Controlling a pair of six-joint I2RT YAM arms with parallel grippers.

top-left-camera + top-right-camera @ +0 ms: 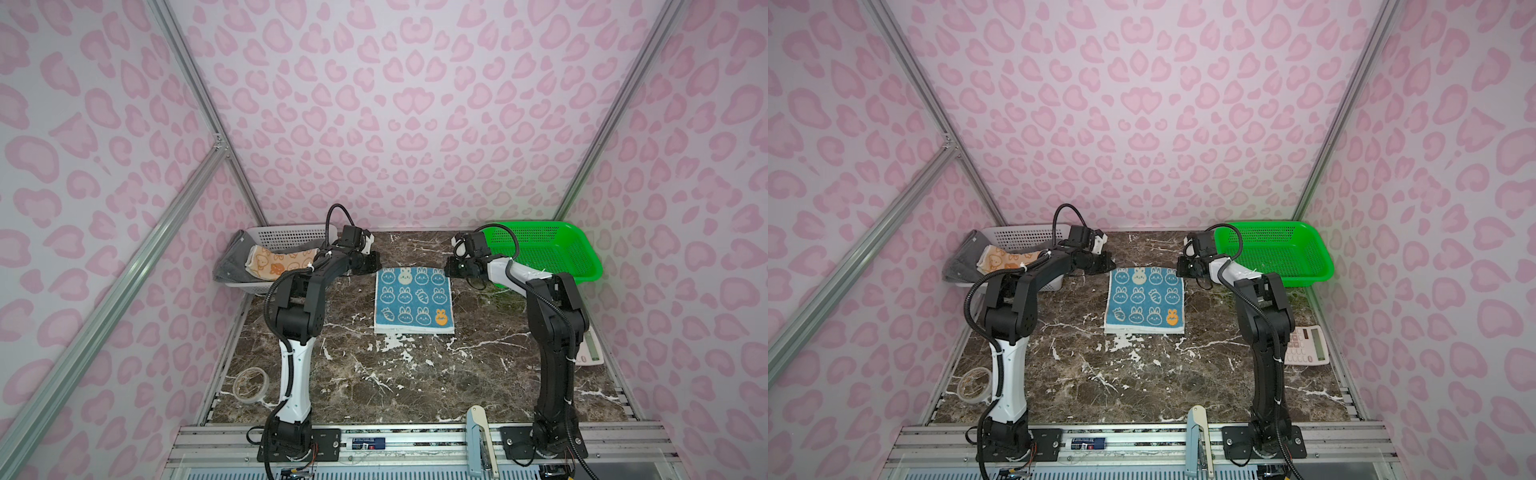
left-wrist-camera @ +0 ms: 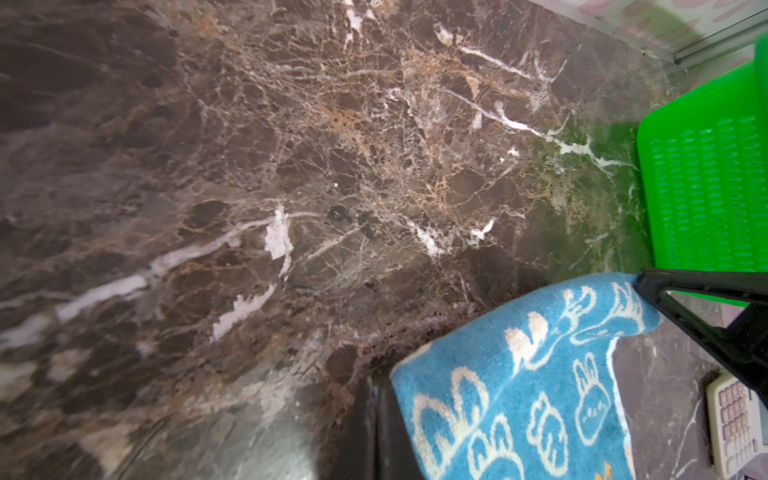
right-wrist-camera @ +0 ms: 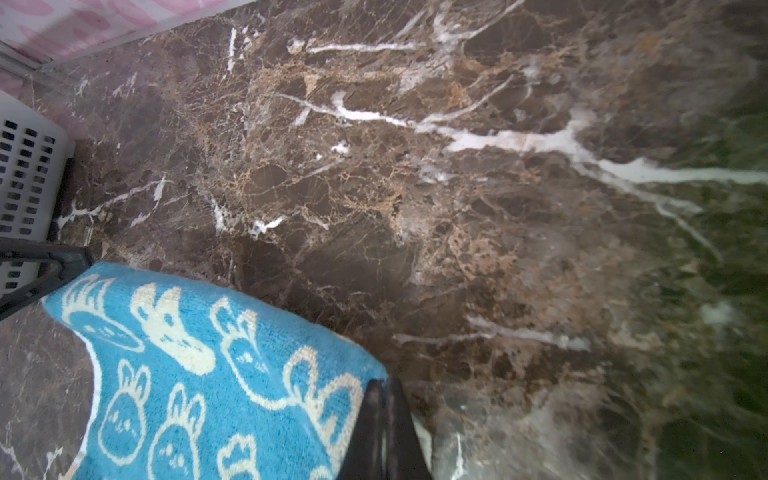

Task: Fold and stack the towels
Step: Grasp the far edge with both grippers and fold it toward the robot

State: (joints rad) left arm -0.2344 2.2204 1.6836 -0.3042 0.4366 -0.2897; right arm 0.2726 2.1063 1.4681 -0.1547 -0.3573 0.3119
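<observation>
Nearest, a roll of tape (image 1: 250, 385) lies at the left of the dark marble tabletop (image 1: 415, 386), and a calculator (image 1: 1307, 345) sits at its right edge. Further in, at mid-tabletop, the blue towel (image 1: 413, 301) with cream rabbit and carrot prints lies spread out, a cream band showing along its near edge. Both far corners are gripped: the left claw (image 1: 375, 267) is clamped on the far left corner and the right claw (image 1: 448, 268) on the far right one. In the right wrist view the black fingers (image 3: 384, 419) are pressed together on the terry. Both wrist views show the far edge raised off the marble, sagging a little between the corners. At the far left a white basket (image 1: 291, 237) holds the grey towel (image 1: 228, 266) at its left side, with the orange towel (image 1: 282, 262) just to the right of it. At the far right, beyond the right claw, stands a green basket (image 1: 536, 226).
</observation>
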